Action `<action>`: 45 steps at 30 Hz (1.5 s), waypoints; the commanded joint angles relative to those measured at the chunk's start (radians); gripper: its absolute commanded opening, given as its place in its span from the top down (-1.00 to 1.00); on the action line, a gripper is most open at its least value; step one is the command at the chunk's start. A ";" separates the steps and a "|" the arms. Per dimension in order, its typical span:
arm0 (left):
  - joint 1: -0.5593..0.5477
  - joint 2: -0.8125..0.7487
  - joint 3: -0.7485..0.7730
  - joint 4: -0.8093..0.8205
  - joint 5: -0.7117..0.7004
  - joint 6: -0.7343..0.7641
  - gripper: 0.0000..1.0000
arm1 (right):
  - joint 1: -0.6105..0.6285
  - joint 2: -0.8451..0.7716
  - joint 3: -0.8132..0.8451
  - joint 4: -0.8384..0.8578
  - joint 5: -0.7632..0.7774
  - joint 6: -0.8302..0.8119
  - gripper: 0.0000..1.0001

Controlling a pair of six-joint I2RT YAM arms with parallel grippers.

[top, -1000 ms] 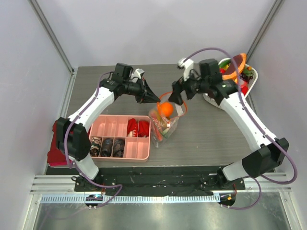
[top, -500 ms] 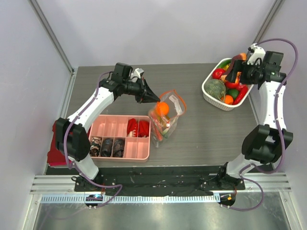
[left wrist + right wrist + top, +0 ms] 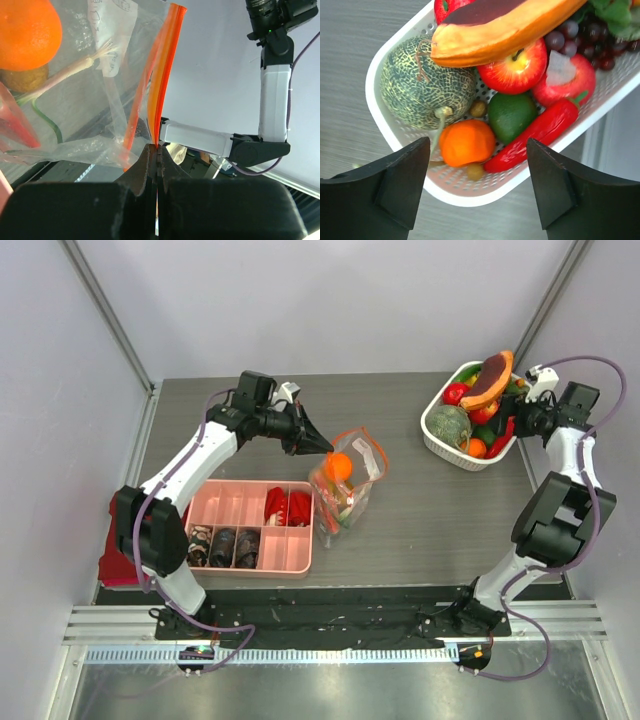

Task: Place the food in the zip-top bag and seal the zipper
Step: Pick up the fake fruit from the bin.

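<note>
The clear zip-top bag (image 3: 345, 485) stands at the table's middle with an orange (image 3: 338, 466) and other food inside. My left gripper (image 3: 322, 447) is shut on the bag's orange-red zipper strip (image 3: 162, 90) and holds the mouth up. The orange (image 3: 25, 32) shows through the plastic in the left wrist view. My right gripper (image 3: 520, 420) is open and empty above the white basket (image 3: 385, 65) at the far right. Below it lie a small orange (image 3: 466, 142), a lime (image 3: 512, 114), a red chili (image 3: 540, 134), apples and a netted melon (image 3: 422, 85).
A pink compartment tray (image 3: 250, 528) with dark lumps and red crinkled pieces sits at the front left, touching the bag's left side. The basket also holds a long papaya slice (image 3: 488, 380) and grapes. Grey walls close in both sides.
My right arm has swung from the bag's mouth over to the basket at the far right. An orange still sits in the bag. My left gripper has stayed on the zipper.
</note>
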 commanded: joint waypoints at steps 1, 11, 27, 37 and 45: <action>0.007 -0.037 0.010 0.021 0.026 0.013 0.99 | -0.020 0.043 0.020 0.193 -0.190 -0.224 -0.68; 0.016 -0.023 0.022 0.004 0.019 0.022 1.00 | -0.032 0.200 0.160 0.187 -0.249 -0.443 -0.77; 0.021 0.015 0.080 -0.030 -0.008 0.036 0.99 | -0.031 0.306 0.208 0.120 -0.322 -0.731 -0.77; 0.033 0.026 0.091 -0.038 -0.008 0.042 0.99 | -0.015 0.346 0.210 0.150 -0.324 -0.718 -0.84; 0.033 0.034 0.090 -0.039 -0.009 0.048 0.99 | -0.014 0.392 0.228 0.239 -0.321 -0.665 -0.86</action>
